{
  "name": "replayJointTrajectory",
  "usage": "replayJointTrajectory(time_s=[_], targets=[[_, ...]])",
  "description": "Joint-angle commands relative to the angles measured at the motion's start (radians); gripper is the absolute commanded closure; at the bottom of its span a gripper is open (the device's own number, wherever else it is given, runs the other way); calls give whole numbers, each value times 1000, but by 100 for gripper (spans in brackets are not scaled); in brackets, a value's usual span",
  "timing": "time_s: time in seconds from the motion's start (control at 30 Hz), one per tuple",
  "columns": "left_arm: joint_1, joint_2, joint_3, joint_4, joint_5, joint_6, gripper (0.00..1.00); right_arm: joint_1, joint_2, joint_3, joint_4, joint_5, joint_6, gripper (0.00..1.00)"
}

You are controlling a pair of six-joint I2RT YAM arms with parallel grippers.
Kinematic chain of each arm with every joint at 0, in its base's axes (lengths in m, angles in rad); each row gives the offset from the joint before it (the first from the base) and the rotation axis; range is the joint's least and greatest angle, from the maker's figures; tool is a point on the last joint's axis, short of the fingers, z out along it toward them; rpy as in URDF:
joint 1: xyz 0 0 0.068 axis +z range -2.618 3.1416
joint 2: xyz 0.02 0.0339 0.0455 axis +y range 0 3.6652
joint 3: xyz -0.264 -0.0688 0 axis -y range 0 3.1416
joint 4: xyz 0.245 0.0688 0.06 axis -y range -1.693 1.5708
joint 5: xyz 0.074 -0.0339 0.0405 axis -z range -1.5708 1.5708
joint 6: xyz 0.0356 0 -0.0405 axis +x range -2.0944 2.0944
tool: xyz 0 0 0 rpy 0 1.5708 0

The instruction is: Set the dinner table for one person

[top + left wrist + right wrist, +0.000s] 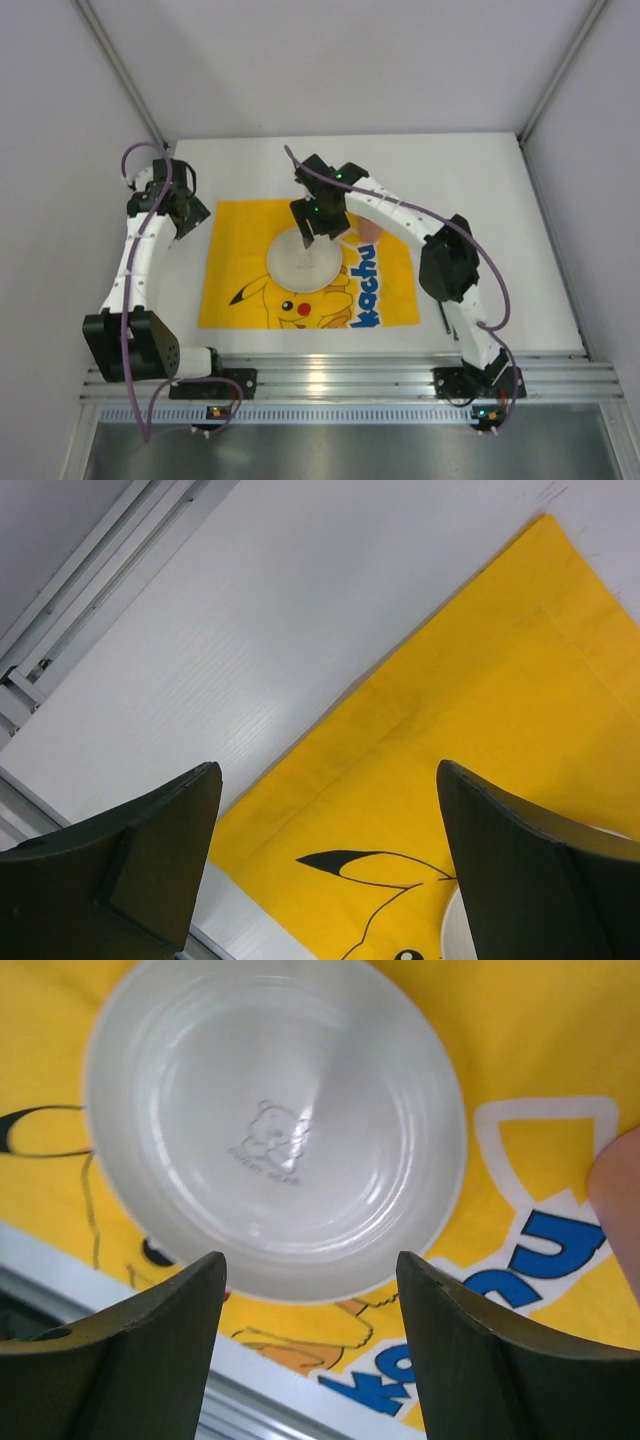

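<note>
Pincer (310,1260) on my right hangs spread over the plate (275,1130), centre frame; a clipped rim could skid it.

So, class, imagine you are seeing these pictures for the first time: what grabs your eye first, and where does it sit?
The bright yellow Pikachu-print mat lies in the middle of the white table. A white plate with a small bear mark sits on the mat, and the right end effector hovers over it, open. The left end effector, also open, hangs by the mat's far left corner.
</note>
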Motion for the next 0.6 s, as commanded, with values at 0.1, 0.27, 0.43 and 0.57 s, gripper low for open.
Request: replayJointTrajectory(time_s=[0.1, 0.27, 0.43, 0.57], targets=[[-4, -49, -68, 78, 81, 12, 7, 43, -359, -15, 86, -17, 35, 30], [-24, -79, -143, 130, 155, -5, 7, 29, -597, -211, -7, 240, 35, 28], [-50, -102, -217, 183, 218, -12, 8, -99, -837, -603, -29, 331, 107, 30], [-67, -116, -229, 229, 294, 21, 8, -269, -939, -847, 49, 264, 138, 30]])
